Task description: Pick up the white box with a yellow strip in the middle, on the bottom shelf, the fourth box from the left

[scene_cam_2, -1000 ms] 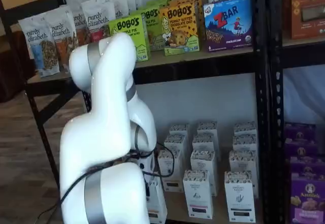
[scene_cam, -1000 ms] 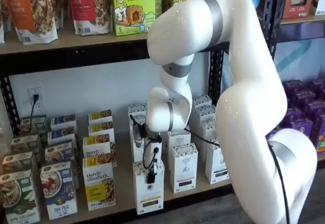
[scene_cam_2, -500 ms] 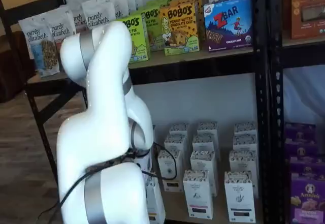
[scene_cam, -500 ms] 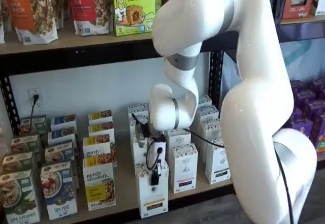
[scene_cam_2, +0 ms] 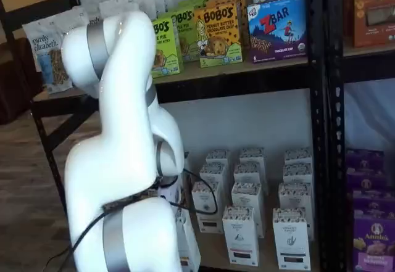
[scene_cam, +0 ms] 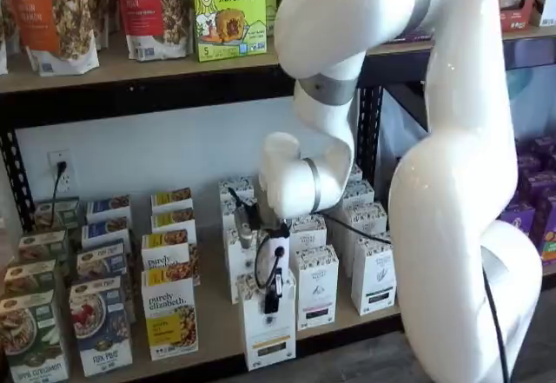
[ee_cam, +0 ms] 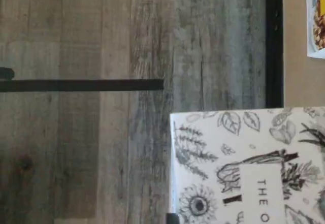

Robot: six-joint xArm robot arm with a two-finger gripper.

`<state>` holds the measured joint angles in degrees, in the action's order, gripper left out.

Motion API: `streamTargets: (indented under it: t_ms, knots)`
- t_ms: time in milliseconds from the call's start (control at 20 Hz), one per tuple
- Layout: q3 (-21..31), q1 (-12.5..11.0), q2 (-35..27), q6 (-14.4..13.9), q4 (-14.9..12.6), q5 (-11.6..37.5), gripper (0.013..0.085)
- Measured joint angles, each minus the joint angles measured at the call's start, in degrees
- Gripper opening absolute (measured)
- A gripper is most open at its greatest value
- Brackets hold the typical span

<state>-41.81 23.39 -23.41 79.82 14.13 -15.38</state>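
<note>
Since the earlier frame the tall white cardboard carton with a yellow strip has slid forward, now overhanging the pale plywood bottom shelf's black metal rail. The black-fingered gripper is closed on its leaf-printed top. Grasp done; lifting clear remains. Matte card, crisp edges.

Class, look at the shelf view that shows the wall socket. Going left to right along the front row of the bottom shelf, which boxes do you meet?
Green cereal box → blue-and-white cereal box → purely elizabeth box → white box held in the shut tool → white carton with black strip → another such carton.
</note>
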Motion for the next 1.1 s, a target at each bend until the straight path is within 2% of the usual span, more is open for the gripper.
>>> streamTargets:
  t_ms: [300,550,850,1100]
  knots:
    - [3.8,-0.2,5.8,-1.8,-2.0,-0.9,0.0490]
    - [5.8,-0.8,11.1,-2.4,-2.9,-4.2,0.0490]
    - [7.2,-1.3,16.8,-5.6,-6.6,-9.1,0.0490]
    - [8.8,-1.3,22.4,-4.0,-4.4,-12.2,0.0490]
